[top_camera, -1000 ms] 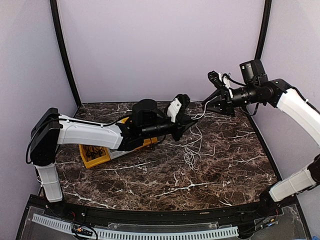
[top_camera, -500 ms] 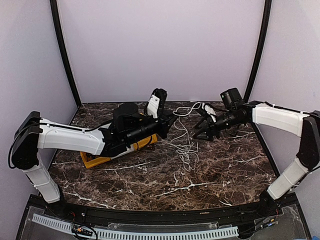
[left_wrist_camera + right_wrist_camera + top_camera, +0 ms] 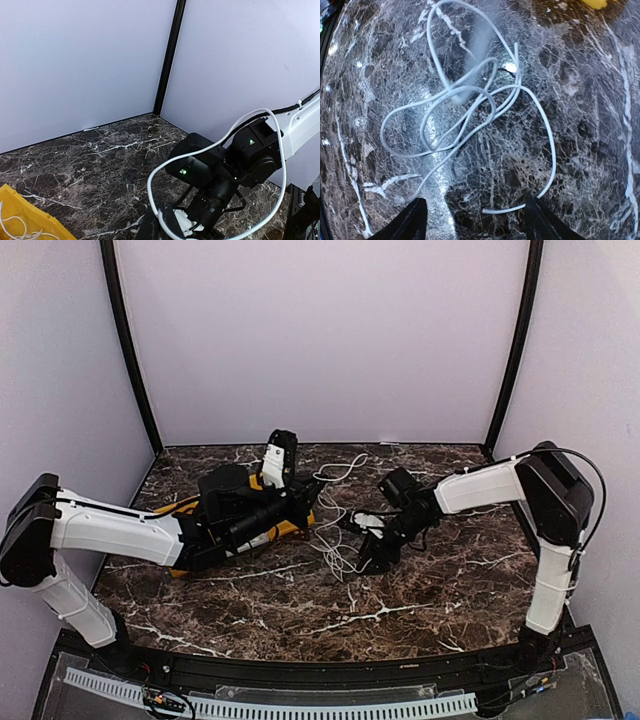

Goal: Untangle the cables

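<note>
A white cable point(image 3: 338, 540) lies in a loose tangle on the marble table point(image 3: 450, 580). One strand rises in a loop point(image 3: 345, 466) to my left gripper point(image 3: 312, 502). In the left wrist view the gripper point(image 3: 162, 227) is shut on this white cable point(image 3: 200, 152), which arcs up and right. My right gripper point(image 3: 366, 556) points down just right of the tangle. In the right wrist view it point(image 3: 477, 225) is open and empty, with the white loops point(image 3: 465, 97) on the table ahead and a loose cable end point(image 3: 492, 211) between its fingertips point(image 3: 415, 222). Black and grey cables are hidden.
A yellow bin point(image 3: 178, 564) sits under my left arm, mostly covered by it; its corner shows in the left wrist view point(image 3: 20, 217). The enclosure walls and black corner posts point(image 3: 130, 350) stand close behind. My right arm point(image 3: 225, 167) fills the ground ahead of the left wrist camera.
The right gripper has come down from high at the right to just above the table by the tangle. The left gripper has drawn back to the left, still gripping the white cable.
</note>
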`<state>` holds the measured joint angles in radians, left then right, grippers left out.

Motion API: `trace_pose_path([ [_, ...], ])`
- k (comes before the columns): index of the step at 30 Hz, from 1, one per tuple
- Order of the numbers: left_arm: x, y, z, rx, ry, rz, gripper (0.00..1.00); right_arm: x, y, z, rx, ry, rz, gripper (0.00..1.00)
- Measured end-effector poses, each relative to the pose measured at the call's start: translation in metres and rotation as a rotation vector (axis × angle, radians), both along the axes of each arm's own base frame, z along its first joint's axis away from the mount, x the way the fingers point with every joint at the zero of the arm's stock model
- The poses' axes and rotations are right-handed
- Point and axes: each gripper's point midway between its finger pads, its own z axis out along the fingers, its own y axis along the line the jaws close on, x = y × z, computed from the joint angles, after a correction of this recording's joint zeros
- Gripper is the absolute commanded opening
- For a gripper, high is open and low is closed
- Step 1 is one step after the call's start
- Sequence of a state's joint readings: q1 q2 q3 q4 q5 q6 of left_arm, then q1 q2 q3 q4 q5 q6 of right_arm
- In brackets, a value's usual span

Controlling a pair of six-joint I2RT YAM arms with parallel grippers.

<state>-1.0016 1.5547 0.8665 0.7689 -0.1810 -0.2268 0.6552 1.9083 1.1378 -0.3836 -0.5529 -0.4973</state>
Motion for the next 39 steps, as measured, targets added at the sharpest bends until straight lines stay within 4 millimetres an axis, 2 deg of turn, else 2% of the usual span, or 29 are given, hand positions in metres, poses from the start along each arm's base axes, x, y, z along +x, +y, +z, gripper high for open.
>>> trace_pose_path([
  [2,-0.001,0.006,0.004,-0.011,-0.003,0.012,0.00,0.002,0.004,-0.002,-0.007,-0.013,-0.004,0.56],
  [4,-0.003,0.011,0.009,-0.021,-0.007,0.022,0.00,0.010,0.006,-0.002,-0.010,-0.034,-0.019,0.44],
  [6,-0.004,0.016,0.012,-0.029,-0.009,0.029,0.00,0.018,0.010,-0.003,-0.015,-0.048,-0.041,0.38],
  [12,-0.006,0.023,0.005,-0.028,0.005,0.045,0.00,0.042,0.024,-0.007,-0.009,-0.074,-0.072,0.40],
  [14,-0.006,0.024,0.001,-0.022,0.010,0.047,0.00,0.044,0.027,-0.008,-0.007,-0.078,-0.075,0.36],
  [15,-0.006,0.025,-0.001,-0.018,0.013,0.048,0.00,0.046,0.029,-0.008,-0.005,-0.081,-0.074,0.18],
  [16,-0.007,0.026,-0.003,-0.015,0.015,0.049,0.00,0.047,0.031,-0.008,-0.004,-0.086,-0.074,0.04],
  [17,-0.007,0.027,-0.004,-0.013,0.016,0.051,0.00,0.049,0.034,-0.009,-0.004,-0.095,-0.071,0.00],
  [22,-0.009,0.032,0.004,-0.024,0.002,0.059,0.00,0.056,0.041,-0.011,-0.021,-0.116,-0.090,0.00],
  [25,-0.011,0.037,0.021,-0.024,-0.029,0.063,0.00,0.059,0.036,-0.011,-0.033,-0.122,-0.115,0.00],
  [27,-0.011,0.038,0.043,-0.014,-0.066,0.066,0.00,0.062,0.028,-0.011,-0.044,-0.125,-0.139,0.00],
  [29,-0.012,0.040,0.078,-0.025,-0.119,0.072,0.00,0.068,0.014,-0.011,-0.058,-0.123,-0.175,0.00],
  [32,-0.016,0.050,0.151,-0.053,-0.223,0.095,0.00,0.089,-0.021,-0.011,-0.082,-0.114,-0.265,0.00],
  [35,-0.029,0.076,0.233,-0.117,-0.339,0.136,0.00,0.115,-0.063,-0.011,-0.105,-0.113,-0.375,0.00],
  [39,-0.051,0.119,0.309,-0.181,-0.455,0.195,0.00,0.135,-0.109,-0.011,-0.137,-0.106,-0.500,0.00],
])
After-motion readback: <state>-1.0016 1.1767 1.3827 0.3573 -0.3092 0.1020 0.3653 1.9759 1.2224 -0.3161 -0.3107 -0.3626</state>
